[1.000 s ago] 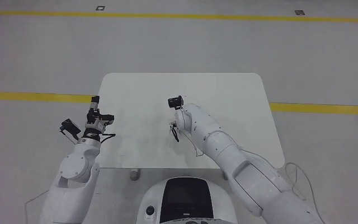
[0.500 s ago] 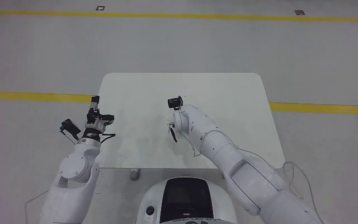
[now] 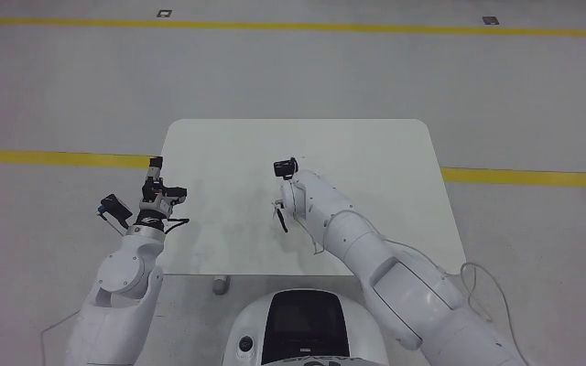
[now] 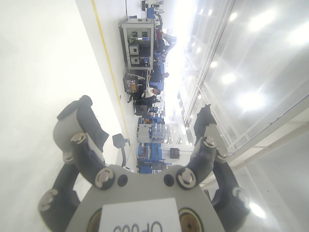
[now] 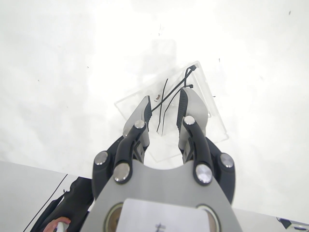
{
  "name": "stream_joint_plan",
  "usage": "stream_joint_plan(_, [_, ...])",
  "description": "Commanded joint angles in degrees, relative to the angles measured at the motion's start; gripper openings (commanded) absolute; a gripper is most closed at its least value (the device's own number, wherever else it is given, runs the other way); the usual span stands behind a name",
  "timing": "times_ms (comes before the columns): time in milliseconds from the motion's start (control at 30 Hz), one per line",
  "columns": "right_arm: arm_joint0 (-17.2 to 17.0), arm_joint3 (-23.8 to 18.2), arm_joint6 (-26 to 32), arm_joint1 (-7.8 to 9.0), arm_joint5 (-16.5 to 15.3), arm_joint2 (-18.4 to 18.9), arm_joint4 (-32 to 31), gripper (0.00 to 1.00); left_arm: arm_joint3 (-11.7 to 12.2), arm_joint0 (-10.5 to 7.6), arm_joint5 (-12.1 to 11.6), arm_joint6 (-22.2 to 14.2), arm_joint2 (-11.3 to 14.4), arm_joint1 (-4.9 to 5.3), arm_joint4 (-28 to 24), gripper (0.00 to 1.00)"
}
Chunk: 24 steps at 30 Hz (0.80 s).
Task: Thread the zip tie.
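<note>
Thin black zip ties (image 5: 187, 74) lie crossed in a shallow clear tray (image 5: 215, 102) on the white table. My right gripper (image 5: 166, 96) hangs open just above the tray, its two fingers on either side of the ties, nothing pinched between them. From above, the right gripper (image 3: 282, 217) sits near the table's middle, and the arm covers the tray. My left gripper (image 3: 160, 183) is held up at the table's left edge. Its own view has the left gripper (image 4: 144, 106) open and empty, pointing out into the room.
The white table (image 3: 366, 156) is bare around the tray, with wide free surface behind and to the right. A small grey object (image 3: 220, 285) sits just off the table's front edge.
The right arm has edged slightly to the left over the tray. The left arm has not moved.
</note>
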Motion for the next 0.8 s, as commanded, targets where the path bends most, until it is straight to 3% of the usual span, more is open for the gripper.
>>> stream_joint_plan(0, [0.29, 0.78, -0.13, -0.33, 0.00, 0.08, -0.12, 0.23, 0.00, 0.00, 0.00, 0.00, 0.00, 0.00, 0.00, 1.00])
stream_joint_plan(433, [1.99, 5.92, -1.60, -2.30, 0.00, 1.41, -0.12, 0.22, 0.00, 0.00, 0.00, 0.00, 0.00, 0.00, 0.00, 1.00])
stream_joint_plan(767, [2.89, 8.50, -2.53, -3.36, 0.00, 2.23, -0.10, 0.09, 0.00, 0.00, 0.00, 0.00, 0.00, 0.00, 0.00, 1.00])
